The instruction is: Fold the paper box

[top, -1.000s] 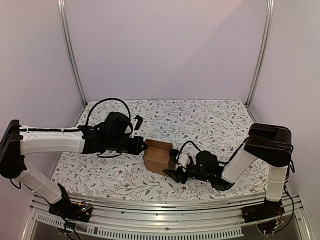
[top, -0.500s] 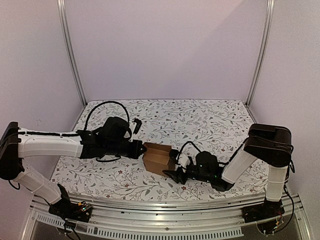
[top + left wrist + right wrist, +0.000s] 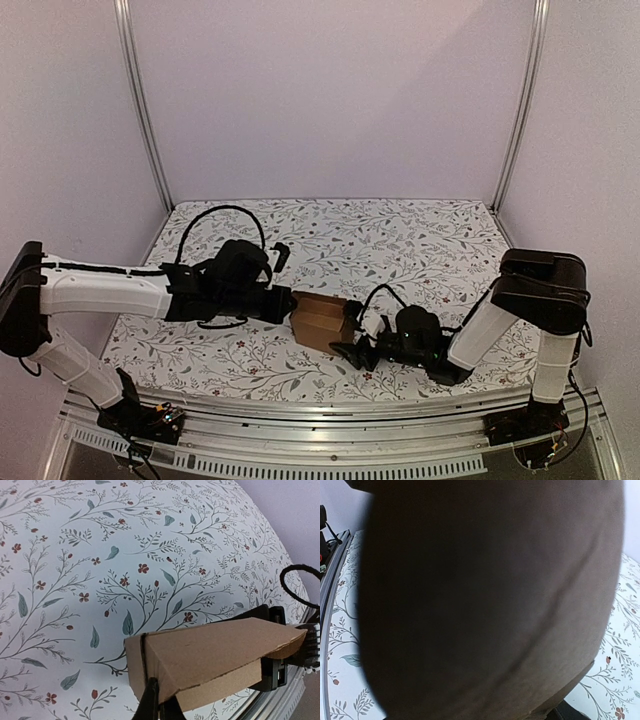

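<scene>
The paper box (image 3: 322,318) is a small brown cardboard cube on the floral table, its top flap lying down. My left gripper (image 3: 288,303) is at its left side. In the left wrist view the box (image 3: 215,655) fills the lower right, and my left gripper (image 3: 160,707) is shut, its tips pressed against the box's lower corner crease. My right gripper (image 3: 346,330) holds the box's right end, with one finger at the far side and one at the near side. The box's dark wall (image 3: 485,600) fills the right wrist view and hides those fingers.
The floral cloth (image 3: 420,250) covers the table. A metal rail (image 3: 330,405) runs along the near edge. Frame posts (image 3: 145,110) (image 3: 518,110) and lilac walls close in the back and sides. A black cable (image 3: 300,575) loops at the right of the left wrist view.
My left gripper has moved right against the box. The box's raised top flap has come down, and the box and right gripper have shifted slightly right.
</scene>
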